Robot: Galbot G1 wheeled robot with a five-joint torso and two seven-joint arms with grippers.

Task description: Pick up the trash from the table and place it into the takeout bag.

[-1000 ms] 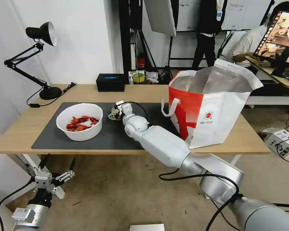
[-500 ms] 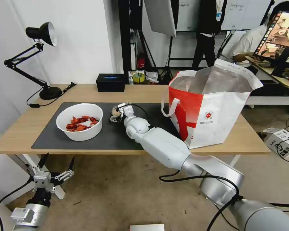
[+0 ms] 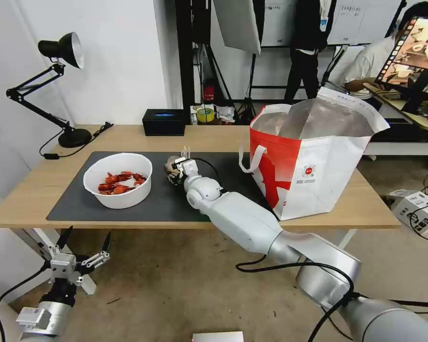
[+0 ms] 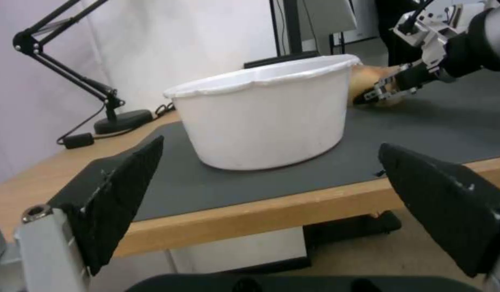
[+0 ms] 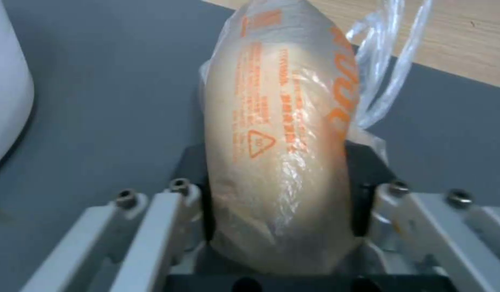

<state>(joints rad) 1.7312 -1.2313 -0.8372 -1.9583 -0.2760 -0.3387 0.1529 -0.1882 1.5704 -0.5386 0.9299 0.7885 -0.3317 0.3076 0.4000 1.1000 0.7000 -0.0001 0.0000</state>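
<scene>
Head view: the right hand (image 3: 176, 167) reaches over the dark grey mat (image 3: 71, 199) on the bench (image 3: 28, 199), closed around the clear bag with tan bun (image 3: 171, 165), which sits on the mat between the white bowl of crayfish shells (image 3: 118, 180) and the takeout bag (image 3: 314, 161). The takeout bag stands upright and open-mouthed on the bench's right part. The left hand (image 3: 83, 249) hangs below the bench's front edge, fingers spread apart and holding nothing.

Left wrist view: the left hand's (image 4: 272, 178) two dark fingers (image 4: 120, 190) stand wide apart in front of the bench edge. Beyond them the bowl (image 4: 266, 117) rests on the mat, and behind it the right hand (image 4: 393, 87) grips the bun bag (image 4: 369, 79).

Right wrist view: the bun bag (image 5: 282, 154) is pinched between the right hand's (image 5: 282, 202) black pads (image 5: 363, 190), its loose plastic tail trailing toward the bare wood.
</scene>
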